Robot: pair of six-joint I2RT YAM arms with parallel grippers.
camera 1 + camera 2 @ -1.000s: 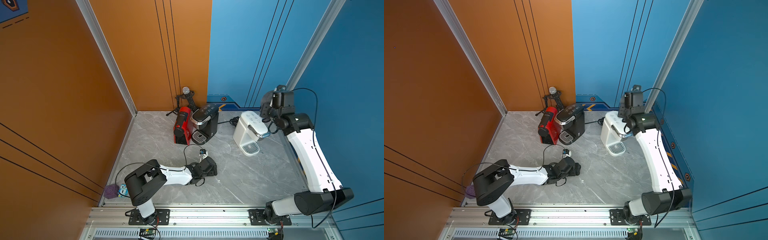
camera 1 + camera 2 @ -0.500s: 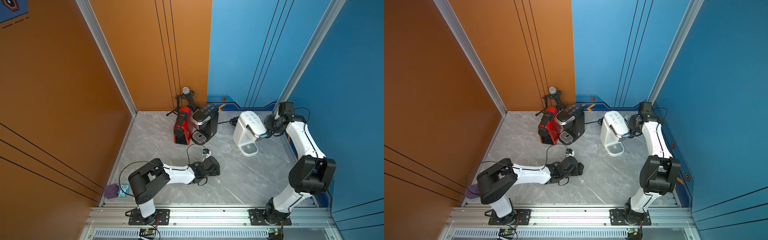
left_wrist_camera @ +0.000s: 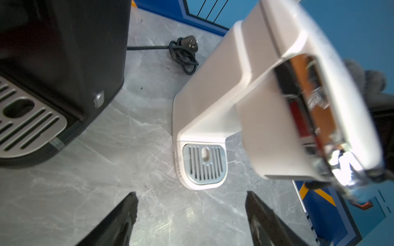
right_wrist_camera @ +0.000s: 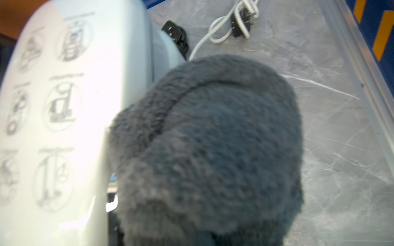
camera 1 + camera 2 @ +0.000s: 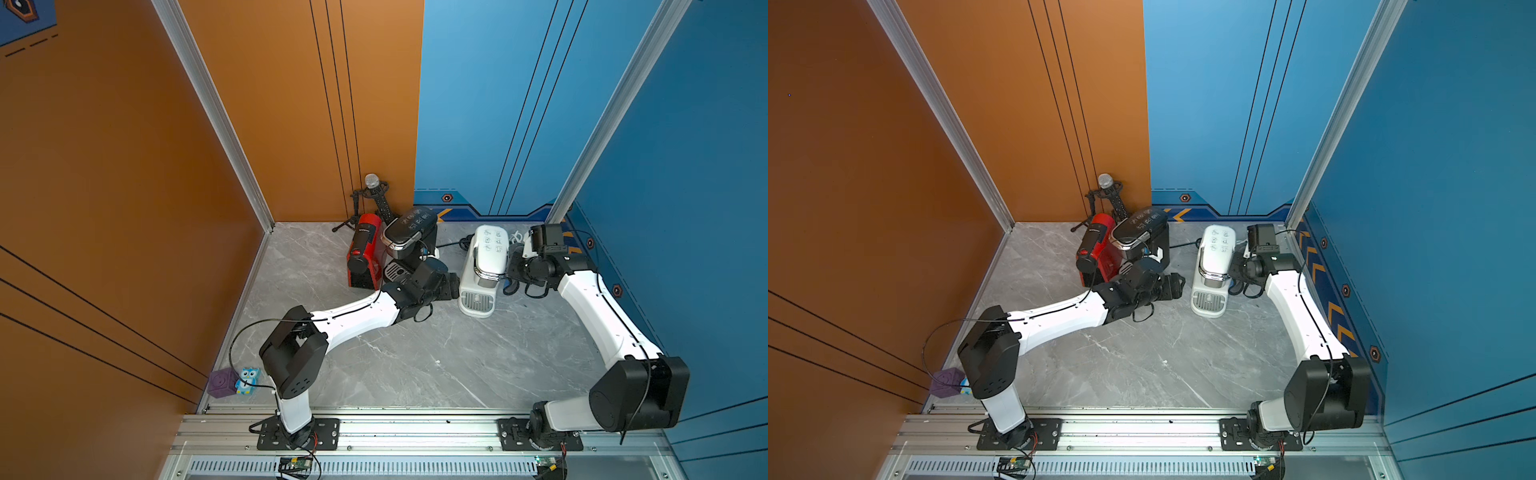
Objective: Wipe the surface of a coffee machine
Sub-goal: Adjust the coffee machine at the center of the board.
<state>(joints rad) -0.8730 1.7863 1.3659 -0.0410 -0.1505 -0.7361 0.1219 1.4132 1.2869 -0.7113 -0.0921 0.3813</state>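
Right gripper (image 5: 515,269) is clamped tight on a fuzzy grey cloth (image 4: 213,149). The cloth's pressed up against the side of the white coffee machine (image 5: 484,262) right next to it. Left gripper (image 3: 191,198) has its jaws spread with nothing in them. The white machine's drip tray (image 3: 204,164) sits just ahead of its fingertips, and the black coffee machine (image 3: 64,53) is close beside it.

I count three coffee machines on my worktop (image 5: 415,365): one red coffee machine (image 5: 364,249), one black coffee machine (image 5: 409,227) and one white coffee machine (image 5: 490,247). There is one grey cloth (image 4: 213,149). I see two coiled power cords, a black cord (image 3: 183,55) and a white cord (image 4: 230,27). One microphone (image 5: 372,181), one purple cube (image 5: 222,382) and one owl figure (image 5: 248,379) complete my tally.
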